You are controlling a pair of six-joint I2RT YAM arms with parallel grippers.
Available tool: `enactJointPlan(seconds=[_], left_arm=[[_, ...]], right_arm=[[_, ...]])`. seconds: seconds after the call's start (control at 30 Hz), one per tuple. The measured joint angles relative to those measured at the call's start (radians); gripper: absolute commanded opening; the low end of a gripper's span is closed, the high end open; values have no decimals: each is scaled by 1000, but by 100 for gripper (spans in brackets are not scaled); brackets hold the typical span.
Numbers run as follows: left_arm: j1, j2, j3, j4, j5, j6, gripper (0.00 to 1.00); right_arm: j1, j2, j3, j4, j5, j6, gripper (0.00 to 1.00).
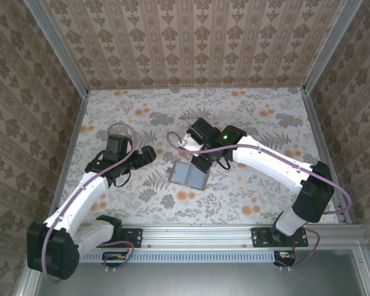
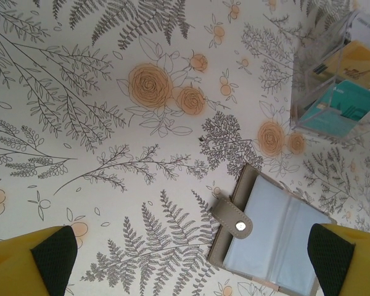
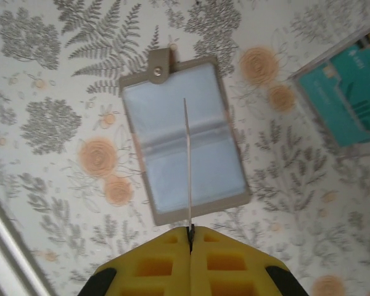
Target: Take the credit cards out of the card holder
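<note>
Right wrist: right gripper [image 3: 190, 234] clenched on card [image 3: 187, 160], edge-on; open holder [image 3: 160, 166] below. Left gripper [image 2: 192, 256] released, holder beside one finger.

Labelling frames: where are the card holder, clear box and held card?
card holder [image 2: 277, 240], left wrist view, pale lining.
clear box [image 2: 303, 74], left wrist view, left wall.
held card [image 3: 187, 160], right wrist view, thin edge.
</note>
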Motion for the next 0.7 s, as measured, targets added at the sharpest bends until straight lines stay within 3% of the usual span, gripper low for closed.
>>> enactJointPlan(seconds=[0.4, 0.7], left_arm=[[2, -28, -2, -1, -4, 0, 100], [2, -67, -2, -10, -8, 0, 100]], right_arm=[[-10, 2, 12, 102, 231, -278, 0], [-93, 102, 103, 198, 281, -427, 0]])
